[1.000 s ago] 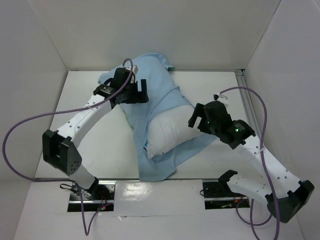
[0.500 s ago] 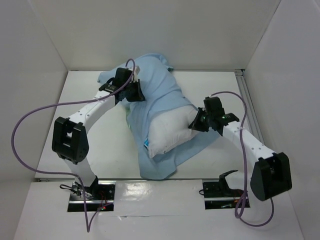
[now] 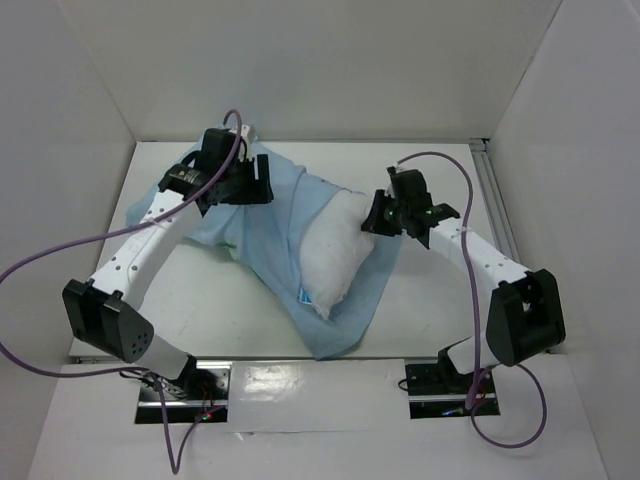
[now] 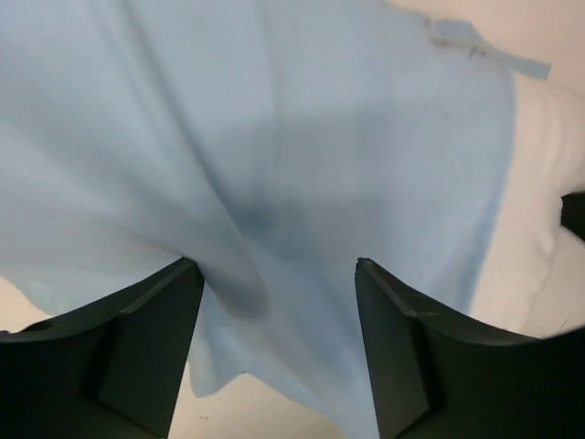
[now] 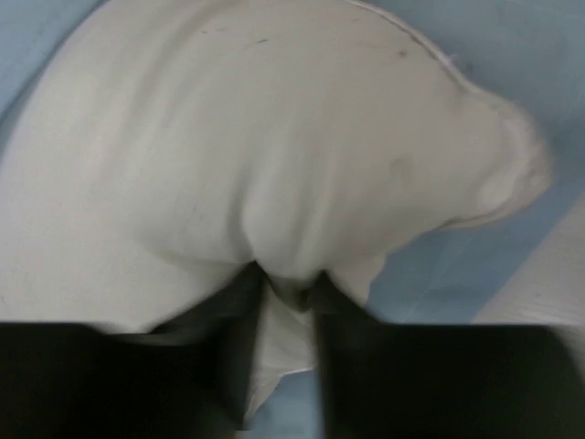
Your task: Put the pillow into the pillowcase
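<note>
At the near edge of the white tabletop [image 3: 200,310], a corner of the light blue pillowcase [image 3: 270,230] came to a point. From there the cloth spread away to the far left in loose folds. The white pillow [image 3: 335,255] lay on it at a slant, its near end low in the middle and its far end up to the right. A small blue tag [image 3: 305,294] showed at the near end. Blue cloth showed along both long sides of the pillow; whether any of it sat inside the case could not be told. At the pillow's far right end the right pincer [image 5: 288,283] was clenched on a fold of the pillow's white fabric. Farther off, at the far left, the left pincer [image 4: 274,265] stood released, its fingers [image 4: 151,338] spread wide, with the blue cloth lying across the gap between them.
</note>
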{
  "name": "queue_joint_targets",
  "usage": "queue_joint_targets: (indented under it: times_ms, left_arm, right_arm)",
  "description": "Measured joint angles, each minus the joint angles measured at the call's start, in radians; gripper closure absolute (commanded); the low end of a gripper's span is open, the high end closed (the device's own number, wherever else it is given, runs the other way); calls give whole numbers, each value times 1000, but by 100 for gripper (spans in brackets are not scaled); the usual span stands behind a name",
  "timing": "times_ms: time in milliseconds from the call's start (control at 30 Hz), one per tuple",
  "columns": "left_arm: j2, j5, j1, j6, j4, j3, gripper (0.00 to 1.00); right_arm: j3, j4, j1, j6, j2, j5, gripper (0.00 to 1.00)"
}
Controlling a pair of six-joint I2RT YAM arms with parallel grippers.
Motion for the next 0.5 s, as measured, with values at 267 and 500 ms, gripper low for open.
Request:
queue_joint_targets:
  times_ms: [267, 500]
  left_arm:
    - [77, -235, -260, 78, -140, 321, 19]
    - [222, -377, -464, 116, -231, 331, 17]
  right_arm:
    - [23, -20, -54, 28, -49, -11, 0]
    - [-43, -37, -174, 78, -235, -63, 0]
